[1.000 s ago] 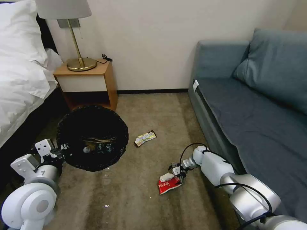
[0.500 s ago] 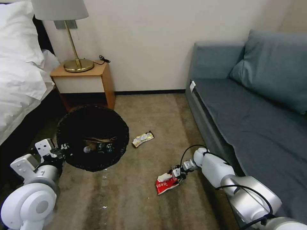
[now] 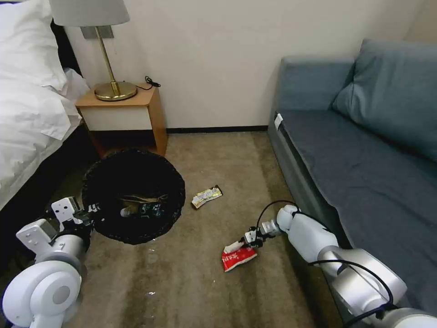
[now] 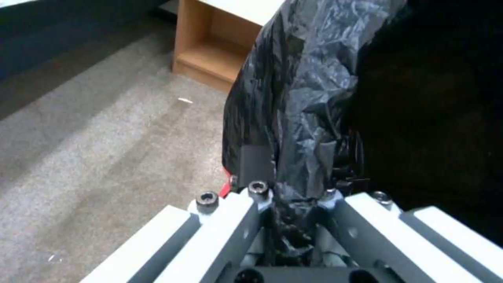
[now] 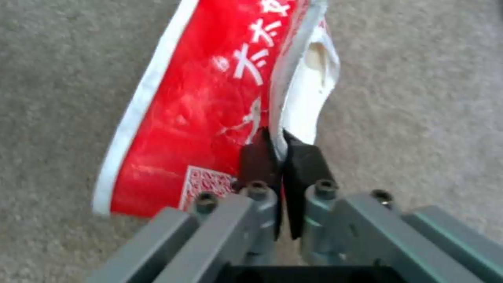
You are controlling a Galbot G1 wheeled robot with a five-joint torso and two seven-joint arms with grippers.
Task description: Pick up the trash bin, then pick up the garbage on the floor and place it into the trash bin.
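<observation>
Left gripper [image 4: 293, 196] clamped on crinkled black plastic bin liner [image 4: 304, 98], grey carpet floor [image 4: 94, 149], wooden nightstand [image 4: 210, 51] behind

The trash bin [image 3: 133, 196] shows no white wall: the black bag [image 4: 309, 102] covers it. Its interior is too dark in the left wrist view to resolve. The bottle [image 3: 141, 210] and tan paper bag [image 3: 142, 199] inside are partly sunk in shadow. Print on the yellowish-silver wrapper [image 3: 206, 197] is too small to read. The bed [image 3: 32, 105] and sofa [image 3: 364, 150] are cut off by the picture's edges
</observation>
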